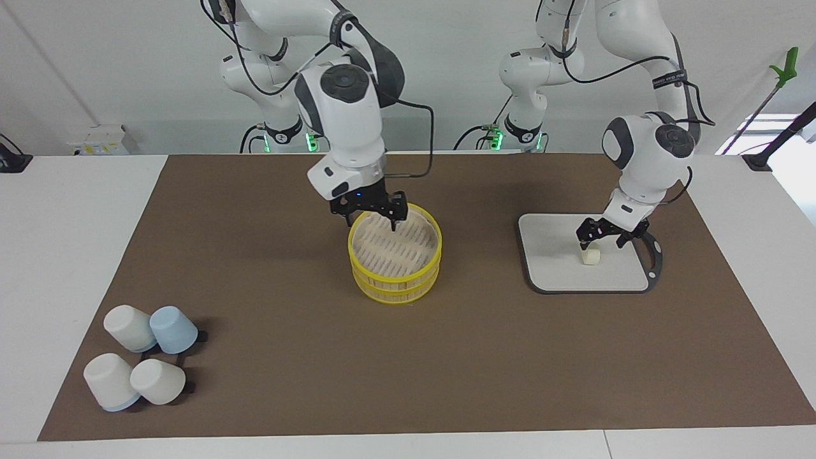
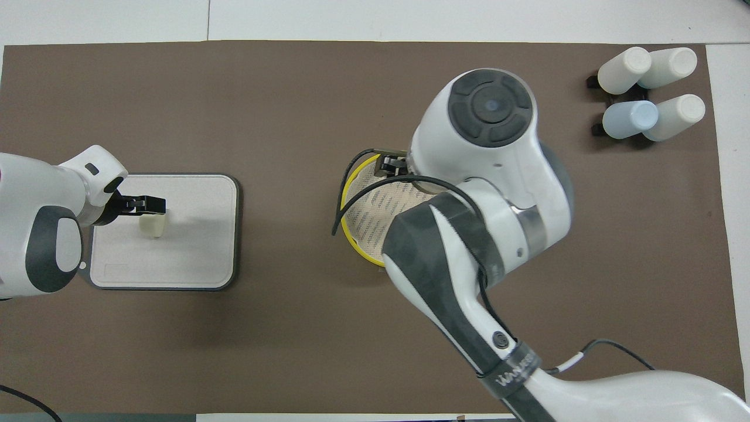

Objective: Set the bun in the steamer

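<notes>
Hanging low over the grey board (image 1: 561,268), the left gripper (image 1: 600,237) has its fingers spread to either side of the single bun (image 1: 591,256), which sits on the board just under them — whether they touch it cannot be told. That board, with its dark handle loop, lies on the mat toward the left arm's end of the table. One steamer (image 1: 395,274) stands at the middle of the mat: two stacked tiers with yellow rims and a pale slatted base showing in the top one. The right gripper (image 1: 371,215) is over the steamer's rim on the side farther from the robots, jaws spread, holding nothing. Four cups (image 1: 141,362) — three white, one blue — cluster at the mat's corner toward the right arm's end, at the edge farthest from the robots, resting on small black stands. A brown mat (image 1: 287,357) covers most of the white table (image 1: 57,255); a plain pale wall rises past the two arm bases, where green lights glow.
</notes>
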